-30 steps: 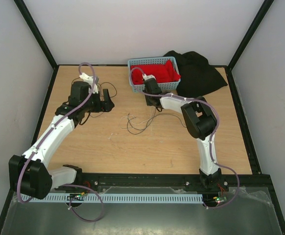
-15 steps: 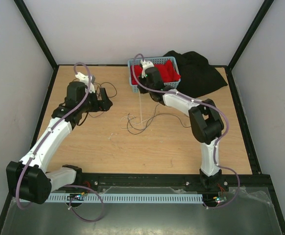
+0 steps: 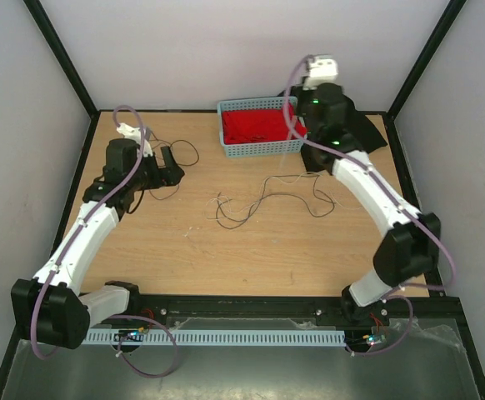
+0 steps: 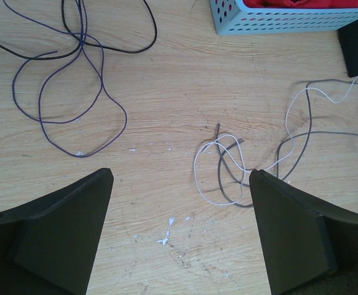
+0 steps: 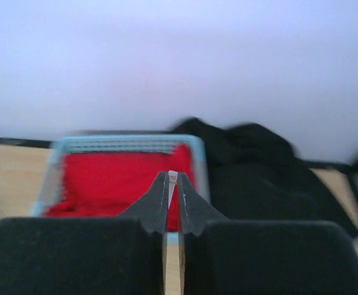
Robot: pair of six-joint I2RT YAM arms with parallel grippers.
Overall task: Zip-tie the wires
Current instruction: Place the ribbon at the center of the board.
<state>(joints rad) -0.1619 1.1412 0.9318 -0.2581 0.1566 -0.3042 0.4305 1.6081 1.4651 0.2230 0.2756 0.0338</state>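
The wires lie in loose loops on the wooden table: one tangle (image 3: 259,204) in the middle and another (image 3: 184,154) at the back left. In the left wrist view dark and purple strands (image 4: 74,80) curl at upper left, and white and grey ones (image 4: 228,166) lie just ahead. My left gripper (image 3: 169,167) (image 4: 180,175) hovers well above the table, open and holding nothing. My right gripper (image 3: 307,125) (image 5: 173,179) is raised high by the basket, shut on a thin white zip tie (image 5: 173,177) whose end shows between the tips.
A light-blue basket (image 3: 259,104) (image 4: 277,21) (image 5: 123,142) with red cloth (image 3: 255,127) stands at the back centre. A black cloth (image 3: 363,129) (image 5: 253,166) lies to its right. Black frame posts and white walls surround the table.
The right arm has swung up and to the right from beside the basket, carrying the white zip tie. The left gripper has drifted slightly left.
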